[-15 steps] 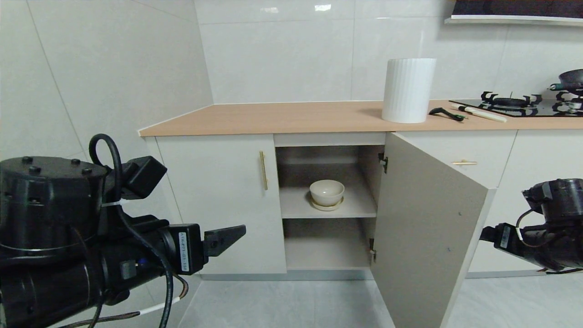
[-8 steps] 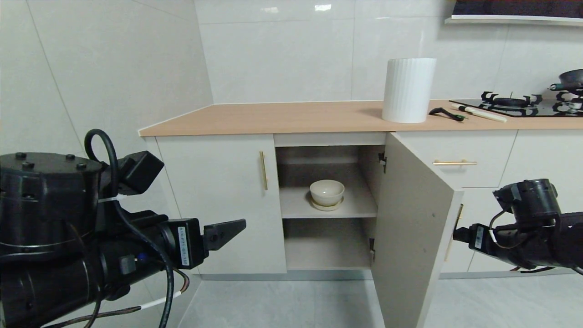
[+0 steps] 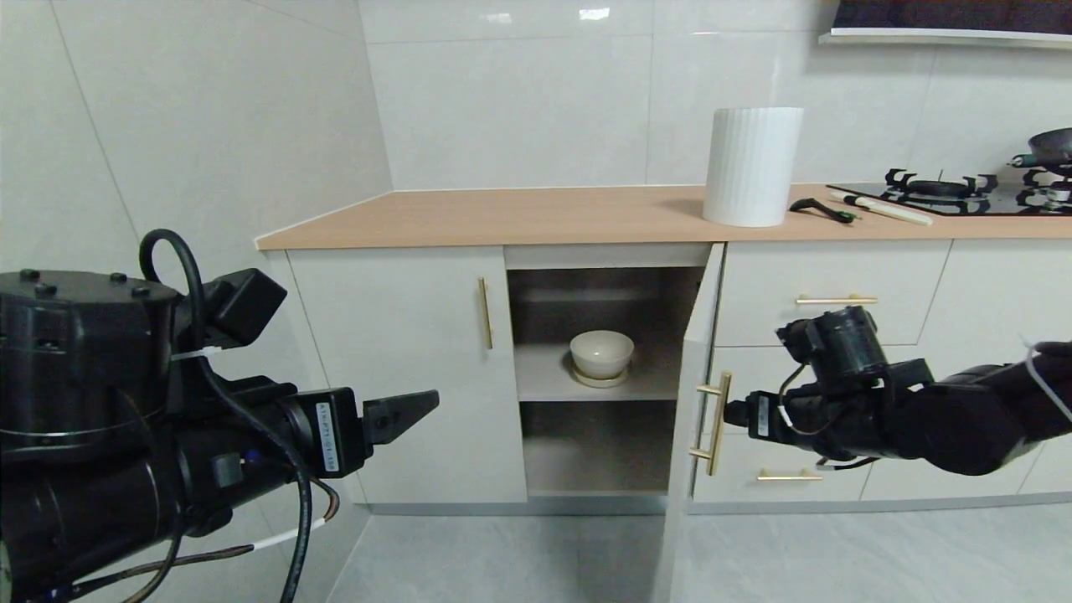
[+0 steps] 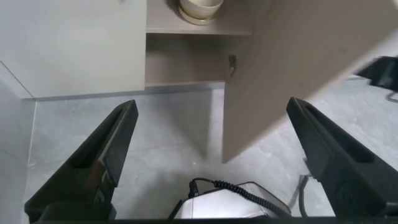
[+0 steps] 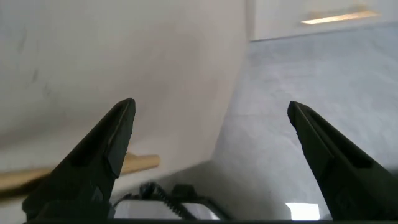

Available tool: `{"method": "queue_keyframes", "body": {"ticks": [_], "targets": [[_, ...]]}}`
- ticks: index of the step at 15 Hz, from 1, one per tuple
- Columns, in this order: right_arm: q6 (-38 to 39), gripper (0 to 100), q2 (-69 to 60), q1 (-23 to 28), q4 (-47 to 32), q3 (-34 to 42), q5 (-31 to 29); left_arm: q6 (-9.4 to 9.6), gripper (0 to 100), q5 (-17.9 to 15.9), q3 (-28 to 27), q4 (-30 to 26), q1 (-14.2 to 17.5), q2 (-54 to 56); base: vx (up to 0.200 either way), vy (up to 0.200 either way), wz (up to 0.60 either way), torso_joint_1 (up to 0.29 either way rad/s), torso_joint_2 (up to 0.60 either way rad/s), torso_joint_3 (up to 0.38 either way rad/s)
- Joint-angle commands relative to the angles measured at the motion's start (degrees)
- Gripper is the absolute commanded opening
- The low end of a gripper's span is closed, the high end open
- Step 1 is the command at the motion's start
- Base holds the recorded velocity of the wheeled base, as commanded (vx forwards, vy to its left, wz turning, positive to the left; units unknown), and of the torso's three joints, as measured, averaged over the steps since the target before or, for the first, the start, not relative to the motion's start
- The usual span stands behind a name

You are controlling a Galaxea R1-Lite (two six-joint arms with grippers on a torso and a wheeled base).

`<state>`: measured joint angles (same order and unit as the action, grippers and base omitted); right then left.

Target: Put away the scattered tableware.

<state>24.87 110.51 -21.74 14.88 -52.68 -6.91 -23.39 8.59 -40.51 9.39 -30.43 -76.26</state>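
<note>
- The table (image 3: 536, 216) is a long wooden top over the pale cabinets.
- A white ribbed container (image 3: 751, 165) stands upright on it, toward 3 o'clock from the middle of the table.
- A dark peeler (image 3: 822, 209) lies flat just beside the container, at its 3 o'clock.
- A pale long stick (image 3: 879, 208) lies at 3 o'clock from the peeler, close to it, along the near edge of the hob.
- The black hob (image 3: 963, 194) sits on the table at its far 3 o'clock end.
- The upper shelf (image 3: 544, 383) inside the open cabinet carries a saucer (image 3: 600, 380) near its middle.
- A cream bowl (image 3: 600, 353) stands upright on the saucer.
- The grey tiled floor (image 3: 519, 561) carries the cabinets.
</note>
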Motion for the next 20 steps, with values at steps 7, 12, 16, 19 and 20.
{"method": "queue_keyframes", "body": {"ticks": [7, 12, 16, 19, 20], "targets": [[-3.60, 100, 15.79, -5.42, -3.63, -18.43, 0.41, 0.01, 100, 0.11, 0.17, 0.02, 0.02, -1.52, 0.000, 0.000, 0.00, 0.000, 0.00, 0.000], [-3.51, 100, 17.90, -5.95, -3.28, -20.19, 0.41, 0.10, 100, 0.11, 0.43, -0.07, 0.02, -2.13, 0.000, 0.000, 0.00, 0.000, 0.00, 0.000], [-3.34, 100, 17.90, -5.95, -3.20, -20.89, 0.41, 0.45, 100, 0.63, 0.96, -0.33, -0.16, -2.93, 0.000, 0.000, 0.00, 0.000, 0.00, 0.000], [-3.07, 100, 18.78, -5.95, -3.20, -21.86, 0.32, 1.77, 100, 0.63, 1.31, -0.33, -0.16, -2.57, 0.200, 0.000, 0.00, -0.001, 0.00, 0.001], [-2.98, 100, 19.31, -5.95, -3.20, -22.30, 0.23, 1.68, 100, 0.63, 1.22, -0.25, -0.07, -2.57, 0.200, 0.000, 0.00, -0.002, 0.01, -0.002]]}}
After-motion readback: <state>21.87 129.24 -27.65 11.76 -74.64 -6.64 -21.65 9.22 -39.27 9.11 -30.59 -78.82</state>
